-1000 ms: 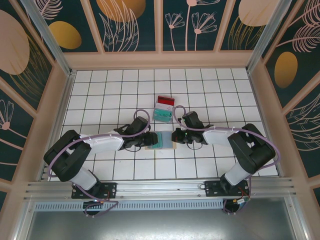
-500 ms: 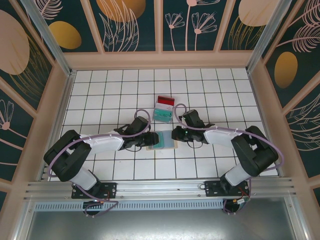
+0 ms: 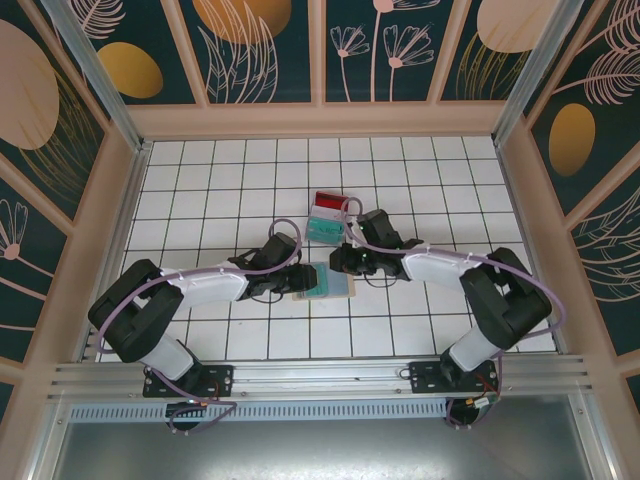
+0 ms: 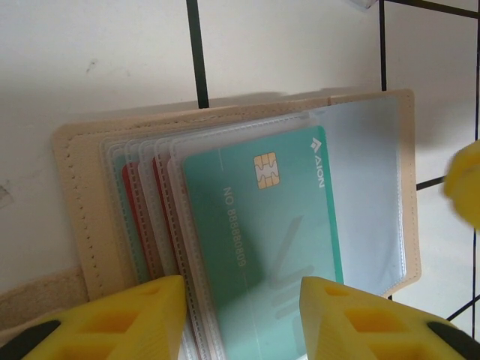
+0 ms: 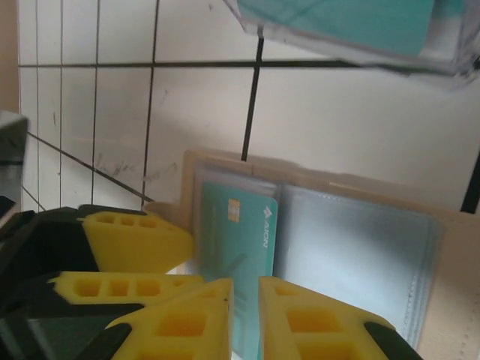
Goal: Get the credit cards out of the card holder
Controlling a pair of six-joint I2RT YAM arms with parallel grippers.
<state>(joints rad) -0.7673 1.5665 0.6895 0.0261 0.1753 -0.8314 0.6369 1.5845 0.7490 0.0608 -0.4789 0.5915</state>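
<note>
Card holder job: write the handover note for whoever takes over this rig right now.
Left gripper: open, fingers spread over the sleeves of the card holder.
Right gripper: jaws nearly closed at the edge of the teal chip card; grip unconfirmed.
Done: a red card and a teal card lie in a clear plastic box beyond the holder.
To do: pull the teal chip card from the front sleeve, then the red card edges showing in the sleeves behind it.

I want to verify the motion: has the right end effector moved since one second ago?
Yes. The right end effector has shifted left and slightly up in the top view, ending closer to the boxed cards, which stayed put.
</note>
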